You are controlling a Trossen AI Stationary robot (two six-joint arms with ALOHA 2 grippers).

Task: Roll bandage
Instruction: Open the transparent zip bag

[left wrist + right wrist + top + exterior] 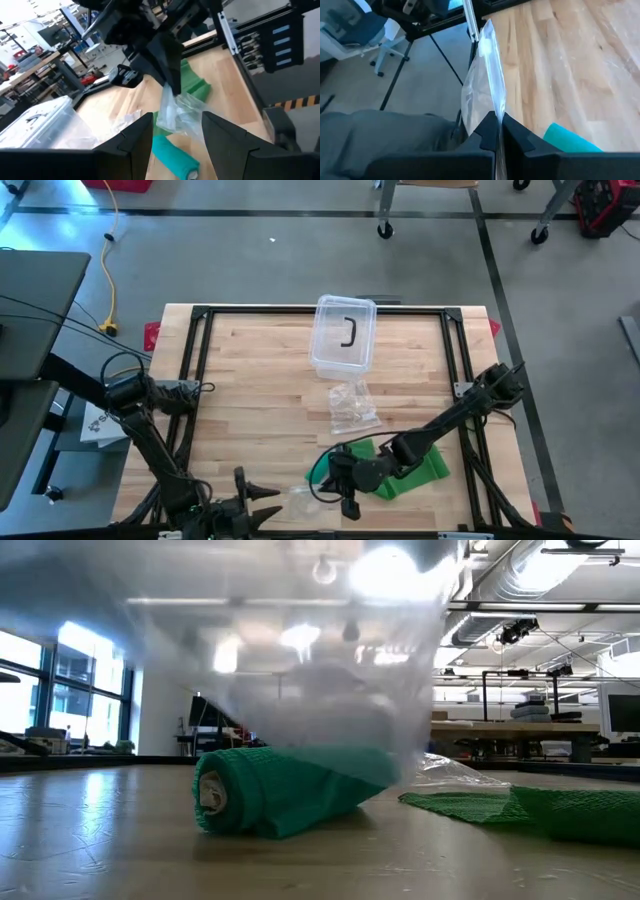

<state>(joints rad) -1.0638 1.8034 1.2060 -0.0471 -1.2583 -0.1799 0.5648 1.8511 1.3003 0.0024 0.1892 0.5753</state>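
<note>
Holding a clear bag over the rolled green bandage

We see the green bandage roll (275,797) lying on its side on the wooden counter (260,380), near the counter's front edge. In the low view its coiled end faces us and the roll rests directly on the wood. Beside the roll, a loose stretch of green bandage (415,470) lies flat on the counter, spreading away from the roll toward the right arm's side.

Just above the roll hangs a clear plastic bag (482,85). The right tool (497,131) has its fingers pressed together on the bag's upper edge, so the film hangs down from it; in the low view the bag drapes over the far part of the roll. We cannot tell whether any of the roll is actually inside the bag.

The left tool (177,131) sits at the counter's front edge, close to the roll, with its two fingers apart and nothing between them; in its wrist view the roll shows through the gap, farther off.

Beyond the roll, toward the middle of the counter, lies a crumpled clear wrapper (353,407). Farther still, at the back edge of the counter, stands a clear plastic box (343,335) with a dark curved handle on its lid.
</note>
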